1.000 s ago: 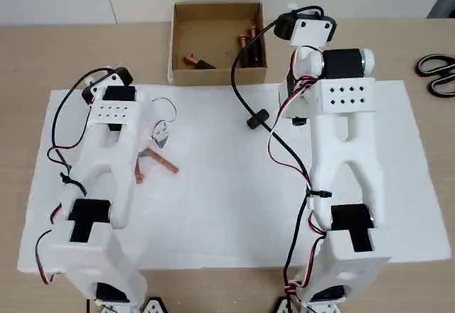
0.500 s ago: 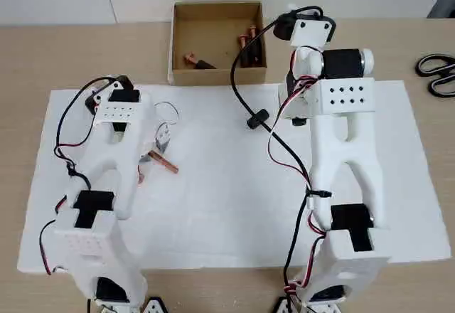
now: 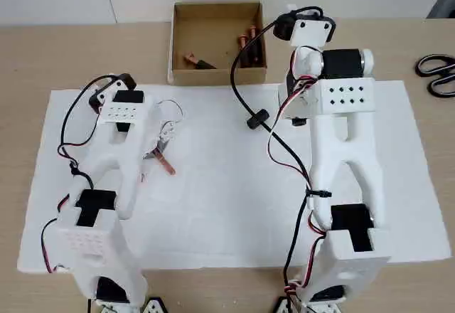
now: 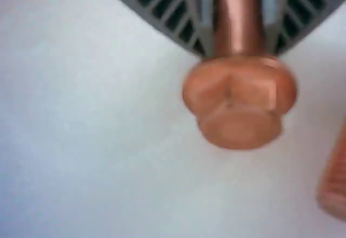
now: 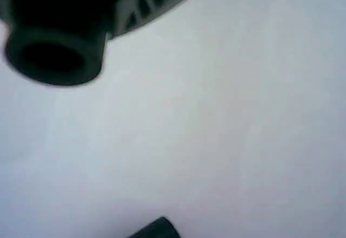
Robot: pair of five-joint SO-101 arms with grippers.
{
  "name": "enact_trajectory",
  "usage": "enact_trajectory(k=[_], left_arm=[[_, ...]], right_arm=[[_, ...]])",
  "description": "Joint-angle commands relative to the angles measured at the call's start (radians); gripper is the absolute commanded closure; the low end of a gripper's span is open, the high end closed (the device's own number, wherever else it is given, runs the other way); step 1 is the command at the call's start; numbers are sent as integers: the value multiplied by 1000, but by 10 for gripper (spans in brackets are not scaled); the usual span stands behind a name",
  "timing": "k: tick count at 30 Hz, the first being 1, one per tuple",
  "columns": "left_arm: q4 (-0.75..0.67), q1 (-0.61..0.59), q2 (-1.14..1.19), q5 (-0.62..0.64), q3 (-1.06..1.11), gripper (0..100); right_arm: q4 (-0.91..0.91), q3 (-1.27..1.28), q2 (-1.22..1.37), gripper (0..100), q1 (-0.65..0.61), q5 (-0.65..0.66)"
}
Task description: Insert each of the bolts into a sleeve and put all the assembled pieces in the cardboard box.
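Gripping entry, left jaws: closed on the shank of one copper bolt [image 4: 238, 100], its flanged head sticking out past the jaw tips over the white sheet [image 3: 227, 206].
- Second copper piece [image 4: 334, 181]: lower right edge of the left wrist view, just beside the held bolt; its kind cannot be told.
- Right jaws: closed on one black sleeve [image 5: 54, 57], open bore outward, upper left of the right wrist view, clear of the sheet.
- Cardboard box [image 3: 173, 43]: upper centre of the high view, on the bare surface beyond the sheet. It holds copper and black pieces, well apart from the held bolt and near the right arm [image 3: 345, 99].
- Scissors [image 3: 437, 71]: right edge, on the surface.
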Motion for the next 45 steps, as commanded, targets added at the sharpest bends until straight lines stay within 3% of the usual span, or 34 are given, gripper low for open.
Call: enact_trajectory(k=[1, 7, 12, 19, 26, 45], left_arm=[[-28, 57, -9, -38, -38, 995], [69, 195, -9, -176, -142, 995], [101, 213, 2, -325, -202, 995], [98, 199, 2, -715, -199, 995], [101, 195, 2, -697, -199, 910], [51, 126, 114, -695, -203, 908]], right_arm=[[10, -3, -35, 995, 7, 8], [10, -3, -35, 995, 7, 8], [12, -3, -35, 995, 7, 8], [13, -3, -35, 995, 7, 8], [13, -2, -33, 995, 7, 8], [12, -2, -33, 995, 7, 8]])
